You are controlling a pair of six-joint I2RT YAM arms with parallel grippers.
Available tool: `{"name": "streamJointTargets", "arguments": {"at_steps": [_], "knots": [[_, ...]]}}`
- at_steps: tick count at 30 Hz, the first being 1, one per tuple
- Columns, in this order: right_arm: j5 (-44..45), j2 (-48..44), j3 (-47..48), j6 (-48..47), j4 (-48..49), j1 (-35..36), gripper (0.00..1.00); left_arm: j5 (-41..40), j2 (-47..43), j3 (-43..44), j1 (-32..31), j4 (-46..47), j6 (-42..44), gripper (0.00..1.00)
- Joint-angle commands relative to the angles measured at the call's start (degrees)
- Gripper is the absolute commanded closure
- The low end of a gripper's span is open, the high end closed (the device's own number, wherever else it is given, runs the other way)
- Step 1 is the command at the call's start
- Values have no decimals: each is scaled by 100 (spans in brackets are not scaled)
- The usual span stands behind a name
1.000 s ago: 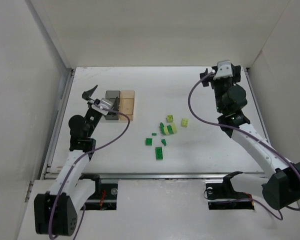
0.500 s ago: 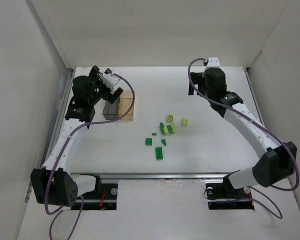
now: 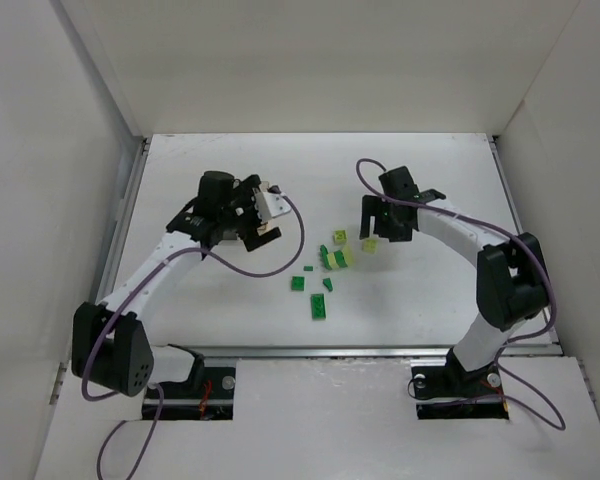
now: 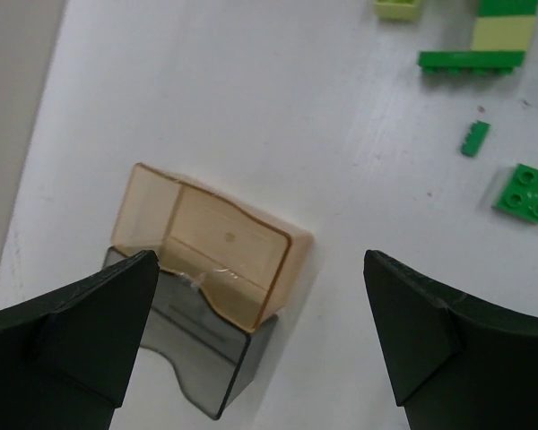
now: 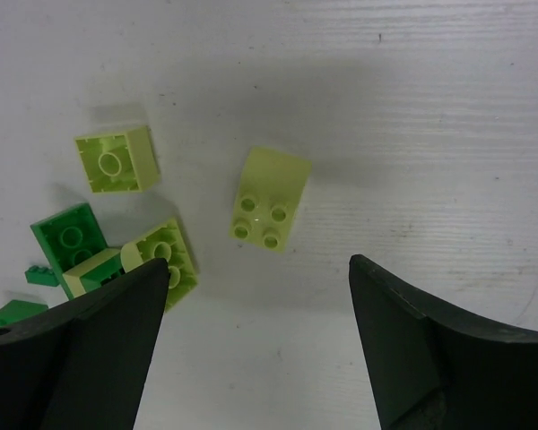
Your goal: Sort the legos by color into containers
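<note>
The two joined containers show in the left wrist view, the amber one (image 4: 211, 246) beside the smoky grey one (image 4: 193, 345). Both look empty. My left gripper (image 4: 260, 262) is open above them, its fingers (image 4: 81, 331) wide to either side. In the top view it (image 3: 257, 215) hides the containers. The legos lie loose mid-table (image 3: 332, 260), dark green and pale yellow-green mixed. My right gripper (image 3: 382, 224) is open and empty above a pale four-stud brick (image 5: 271, 199), which lies just ahead of the fingertips (image 5: 403, 313). A pale square brick (image 5: 115, 159) and a dark green brick (image 5: 69, 236) lie left of it.
White walls enclose the table on the left, back and right. More dark green bricks lie nearer the front (image 3: 319, 304), (image 3: 298, 283). Both arms' cables loop over the table beside the arms.
The left arm has swung in from the back left and now sits over the containers. The right arm has come forward and down from the back wall to the pale bricks.
</note>
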Motion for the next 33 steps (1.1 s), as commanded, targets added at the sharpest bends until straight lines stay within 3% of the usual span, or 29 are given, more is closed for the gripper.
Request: {"name": "streamJointTargets", "arguments": {"at_steps": [1, 7, 16, 20, 21, 24, 28, 29, 30, 33], "knots": [[-222, 210, 139, 207, 100, 32, 15, 546, 136, 179, -169, -655, 857, 3], [-108, 394, 16, 207, 224, 32, 19, 319, 391, 117, -652, -779, 1183, 0], [94, 1036, 428, 260, 285, 85, 34, -121, 277, -146, -653, -278, 630, 0], [304, 1151, 534, 260, 118, 85, 56, -297, 93, -305, -653, -129, 498, 0], [357, 1099, 534, 260, 118, 85, 75, -349, 93, -383, -653, -15, 359, 0], [358, 1045, 674, 129, 118, 85, 100, -691, -39, -559, -653, 231, 60, 0], [227, 931, 1324, -153, 57, 339, 100, -1552, -249, -779, -373, 1300, -1282, 0], [174, 774, 1673, -301, 318, 410, 100, -1841, -337, -858, -267, 1522, -2191, 0], [95, 712, 1842, -372, 503, 497, 100, -2549, -338, -858, 12, 1698, -2627, 0], [-475, 659, 2396, -495, 1458, 840, 100, -3537, -557, -911, 488, 2025, -3683, 0]]}}
